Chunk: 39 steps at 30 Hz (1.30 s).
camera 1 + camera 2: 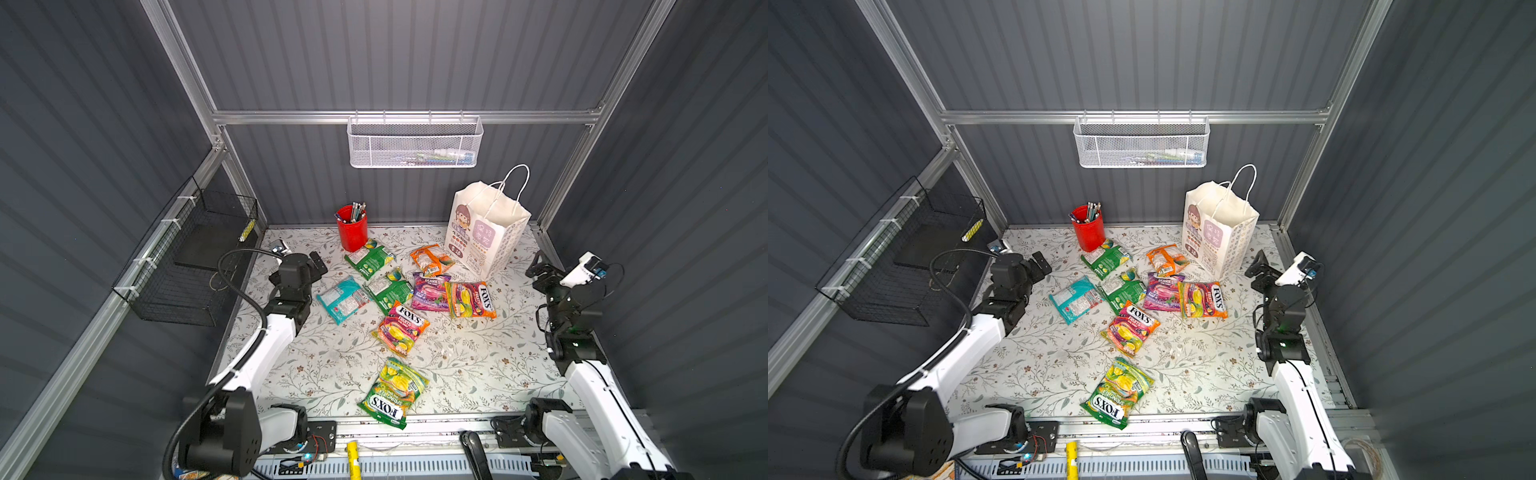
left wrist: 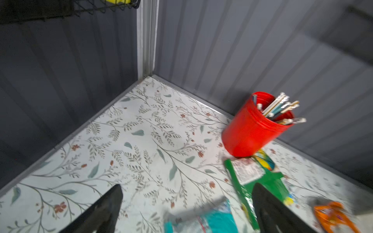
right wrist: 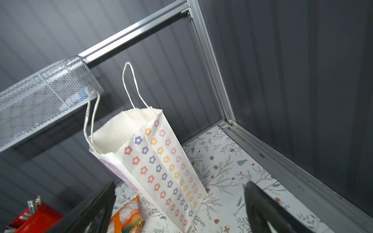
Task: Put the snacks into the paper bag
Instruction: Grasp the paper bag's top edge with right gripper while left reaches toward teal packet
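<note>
Floral-print tabletop (image 1: 478, 374): everything I have to move lies on it. As far as I can see, none of the task is done.

Tall white paper carrier bag with cord handles (image 1: 484, 232): it stands upright at the far right corner with its mouth open. The right wrist view shows only bare white paper inside. The bottom is hidden, but I judge the bag empty.

Snacks: I count eight flat glossy packets in both top views, all outside the bag.
- Lime-green FOX'S packet (image 1: 392, 392): alone at the near edge, well apart from the bag.
- Pink-yellow FOX'S packet (image 1: 469, 299): touching the purple berries packet (image 1: 430, 291), near the bag.
- Second pink-yellow FOX'S packet (image 1: 401, 328): mid-tabletop, touching a green packet (image 1: 388, 289).
- Teal packet (image 1: 343, 299): on the left of the cluster.
- Another green packet (image 1: 370, 259): against the foot of the red cup of pens (image 1: 352, 228).
- Orange packet (image 1: 430, 259): just beside the bag's base, the closest candidate.

My left fingers (image 2: 105, 211) are spread wide and hold nothing. They hover over the left side of the tabletop, near the teal packet.

My right fingers (image 3: 264, 211) are also spread wide and empty, raised just beside the bag.

I judge this the very start, with eight picks and eight drops left.
</note>
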Available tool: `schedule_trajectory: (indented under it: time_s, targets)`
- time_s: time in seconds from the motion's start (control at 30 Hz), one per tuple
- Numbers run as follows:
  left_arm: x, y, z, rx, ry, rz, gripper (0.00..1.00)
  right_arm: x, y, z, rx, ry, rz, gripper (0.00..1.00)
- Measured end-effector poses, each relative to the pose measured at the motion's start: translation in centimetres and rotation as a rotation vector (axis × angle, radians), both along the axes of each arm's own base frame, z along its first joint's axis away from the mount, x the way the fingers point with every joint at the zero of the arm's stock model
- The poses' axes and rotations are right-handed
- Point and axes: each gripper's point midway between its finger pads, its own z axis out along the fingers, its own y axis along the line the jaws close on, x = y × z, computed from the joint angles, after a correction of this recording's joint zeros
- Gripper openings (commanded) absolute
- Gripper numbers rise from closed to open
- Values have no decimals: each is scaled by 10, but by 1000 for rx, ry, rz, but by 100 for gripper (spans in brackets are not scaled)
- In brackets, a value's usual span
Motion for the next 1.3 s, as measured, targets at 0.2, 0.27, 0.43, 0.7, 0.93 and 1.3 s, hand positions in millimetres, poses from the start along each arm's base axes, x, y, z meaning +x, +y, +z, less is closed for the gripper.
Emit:
schedule_trajectory:
  time_s: [0.2,0.27,0.43,0.7,0.93,1.3]
  targets:
    - [-38,-84,-19,-179,93,-388,100,52,1,40,3,141,46,99]
    - [-55,-124,-28,-197,153,-547,100,82,3,55,-33,200,81,99]
    - [-95,-184,-35,-180,213,-820,100,146,4,56,-133,364,150,99]
    - [-108,-193,-29,-195,173,-906,100,203,7,22,-192,597,259,99]
    - [-118,-190,-17,-199,112,-920,100,219,9,-18,-194,738,311,79]
    - [-118,-184,-7,-190,73,-893,100,229,22,-28,-218,787,390,0]
